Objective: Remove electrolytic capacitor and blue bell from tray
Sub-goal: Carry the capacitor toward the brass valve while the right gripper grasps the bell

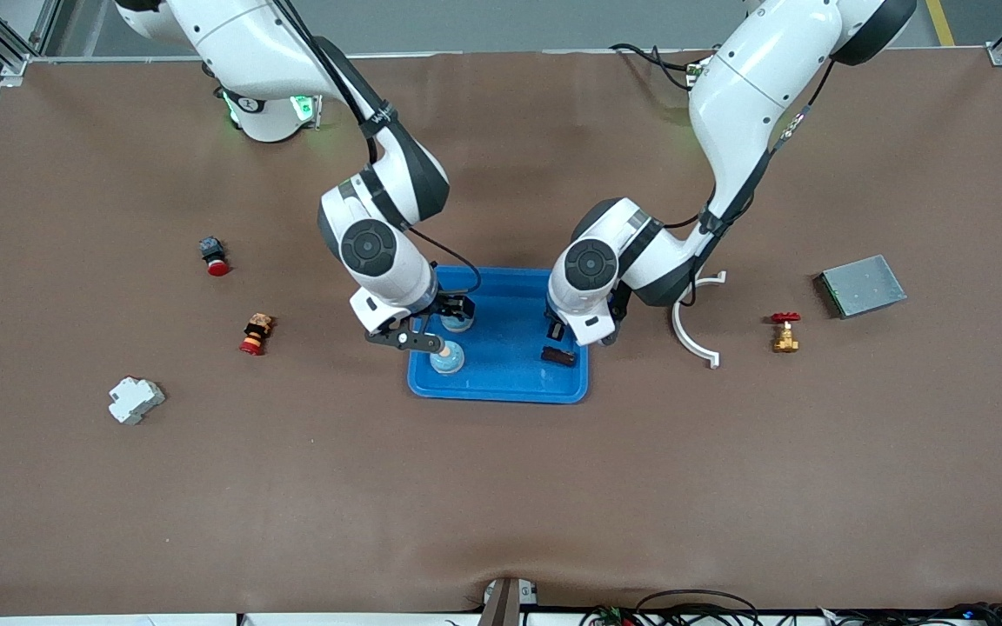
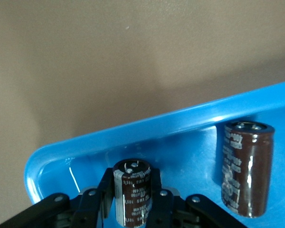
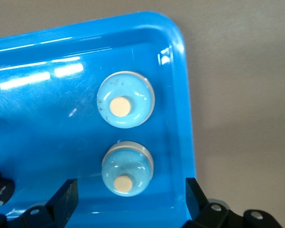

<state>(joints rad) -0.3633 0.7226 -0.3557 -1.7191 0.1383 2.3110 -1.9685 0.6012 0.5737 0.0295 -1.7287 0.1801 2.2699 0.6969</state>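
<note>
At the centre of the front view, on the brown table (image 1: 501, 487), sits the blue tray (image 1: 501, 369); all task items lie in it.

The right gripper (image 3: 130, 186) hangs over the tray corner toward the right arm's end, fingers spread wide and holding nothing. They straddle one blue bell (image 3: 127, 168); a second bell (image 3: 126, 99) sits just beside it, apart from it.

The left gripper (image 2: 131, 202) is low in the tray's other end, clenched on an electrolytic capacitor (image 2: 131, 190) lying on its side, one finger on each side of the can. A spare capacitor (image 2: 247, 166) rests near it, not touching.

Handling, as judged:
- Bell: a rigid, glossy dome, likely slippery. Grip the metal base ring, not the dome.
- Capacitor: light, stiff, with a smooth sleeve. Grip across the middle of the cylinder; moderate force avoids denting the can.
</note>
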